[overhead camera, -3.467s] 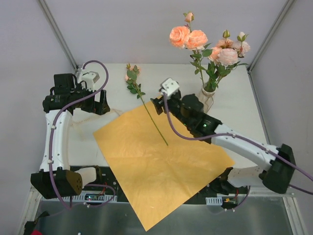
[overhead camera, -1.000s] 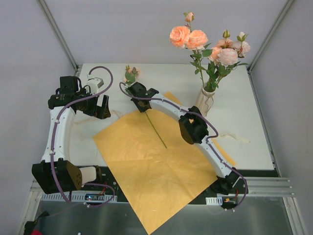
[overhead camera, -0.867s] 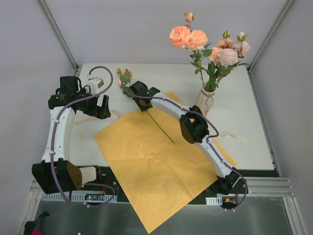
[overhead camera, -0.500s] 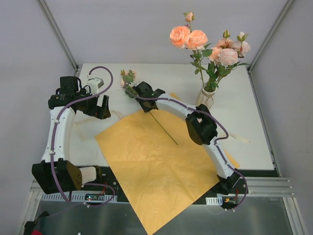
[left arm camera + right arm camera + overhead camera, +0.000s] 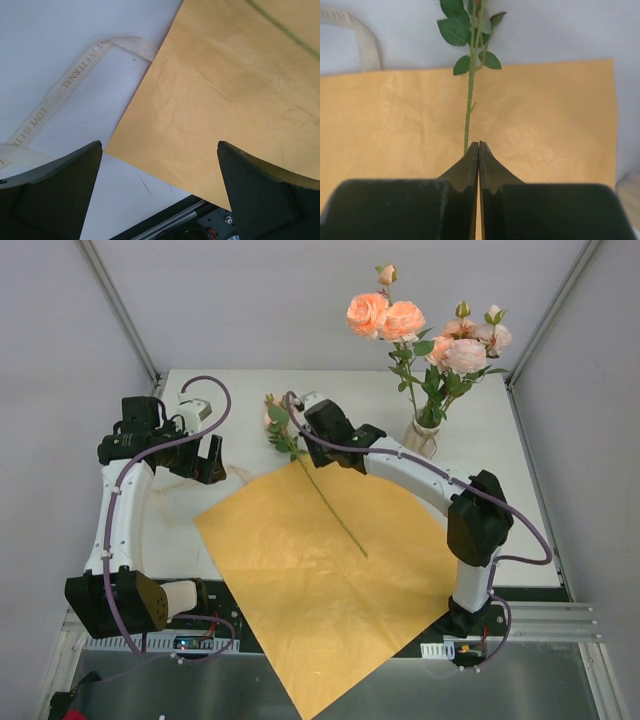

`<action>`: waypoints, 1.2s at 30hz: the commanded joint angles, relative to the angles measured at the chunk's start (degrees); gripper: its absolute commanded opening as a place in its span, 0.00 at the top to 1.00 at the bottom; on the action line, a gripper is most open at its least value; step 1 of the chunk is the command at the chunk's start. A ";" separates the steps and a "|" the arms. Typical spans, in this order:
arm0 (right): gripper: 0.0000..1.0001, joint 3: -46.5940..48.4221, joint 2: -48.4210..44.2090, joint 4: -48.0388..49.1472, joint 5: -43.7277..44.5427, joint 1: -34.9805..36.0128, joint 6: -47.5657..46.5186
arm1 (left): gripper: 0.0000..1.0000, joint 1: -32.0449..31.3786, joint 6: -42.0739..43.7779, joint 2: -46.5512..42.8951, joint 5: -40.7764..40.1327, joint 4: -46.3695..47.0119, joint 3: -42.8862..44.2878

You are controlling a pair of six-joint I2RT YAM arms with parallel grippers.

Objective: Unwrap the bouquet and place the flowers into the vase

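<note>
One rose [image 5: 276, 418] with green leaves [image 5: 454, 30] hangs by its thin stem [image 5: 468, 110] over the flat orange paper [image 5: 320, 580]. My right gripper [image 5: 303, 453] [image 5: 479, 145] is shut on that stem, and the stem's tail slants down across the sheet. Several peach-pink flowers [image 5: 400, 320] stand in the beige vase [image 5: 421, 445] at the back right. Over the paper's left corner [image 5: 165, 125], my left gripper [image 5: 205, 462] [image 5: 160, 150] hangs open and holds nothing. The bouquet is unwrapped.
A cream ribbon [image 5: 75, 75] printed with words lies looped on the white table [image 5: 520, 470] left of the paper; a piece of ribbon [image 5: 365, 45] also shows near the rose. The paper hangs over the table's near edge [image 5: 170, 220].
My right gripper has closed on the stem and turned, shifting the rose a little right and toward the near side. The right arm's elbow moved far right. The left arm stayed still.
</note>
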 commanded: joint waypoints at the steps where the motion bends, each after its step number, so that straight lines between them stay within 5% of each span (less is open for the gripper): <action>1: 0.99 -12.36 -4.51 -1.61 -1.55 1.14 3.78 | 0.01 -0.12 0.83 -1.53 1.01 0.43 -0.67; 6: 0.99 -17.22 -5.13 -1.52 -2.52 2.29 4.31 | 0.01 -0.12 0.83 -1.44 1.27 0.43 -0.67; 7: 0.93 -16.35 -4.61 -1.52 -2.61 2.20 3.87 | 0.01 -0.03 0.66 -1.44 1.44 0.43 -0.84; 8: 0.70 -15.47 -3.56 -1.61 -2.61 2.20 3.43 | 0.01 -0.12 0.48 -1.53 1.70 0.51 -0.93; 9: 0.62 -14.41 -2.85 -1.52 -2.61 2.20 3.26 | 0.01 -0.12 0.48 -1.53 1.79 0.52 -0.93; 11: 0.58 -9.94 -0.05 -2.39 -2.52 2.11 2.12 | 0.01 -0.12 0.48 -1.71 1.62 0.51 -1.11; 20: 0.57 5.88 13.76 -5.73 -4.37 1.67 0.88 | 0.01 -0.03 0.13 -2.32 1.27 0.60 -1.72; 36: 0.61 8.45 20.01 -4.15 -3.57 0.71 2.55 | 0.01 -0.12 0.22 -1.79 1.62 0.95 -2.42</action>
